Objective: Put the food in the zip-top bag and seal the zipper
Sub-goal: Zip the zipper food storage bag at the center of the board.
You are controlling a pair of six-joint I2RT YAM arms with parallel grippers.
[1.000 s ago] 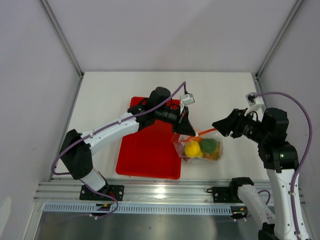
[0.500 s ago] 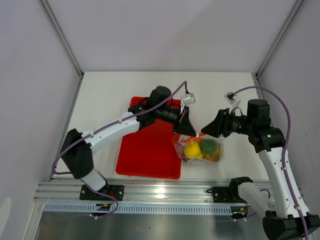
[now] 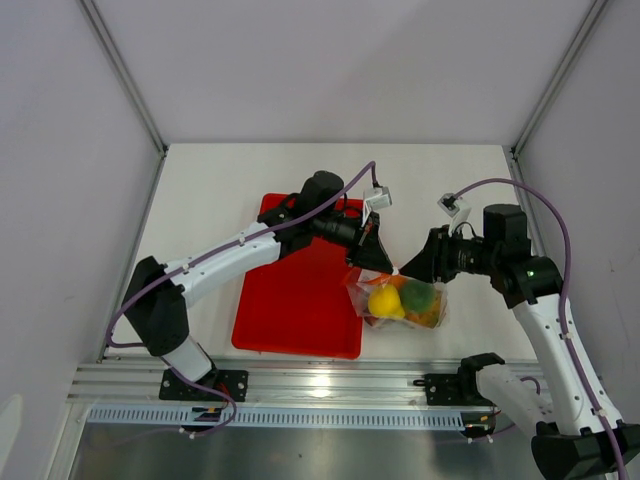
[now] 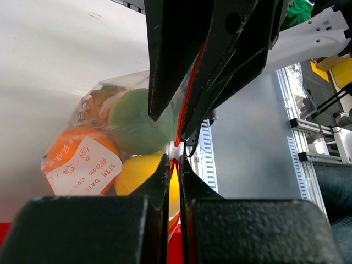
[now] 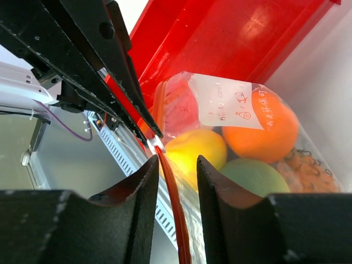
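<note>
you're sealing: left gripper [image 4: 174, 162] is pinching the zipper [image 5: 175, 209], right gripper [image 5: 177, 163] is straddling it, narrowly apart; next, clamp and slide

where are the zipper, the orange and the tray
zipper [image 5: 171, 190], right wrist view, middle of the red-orange strip
orange [image 5: 275, 140], right wrist view, its bare right half
tray [image 3: 290, 300], top external view, bare red floor

White table [image 3: 200, 190] w/ red tray [image 3: 290, 310], zip-top bag [image 3: 405, 300] just R of it.
</note>
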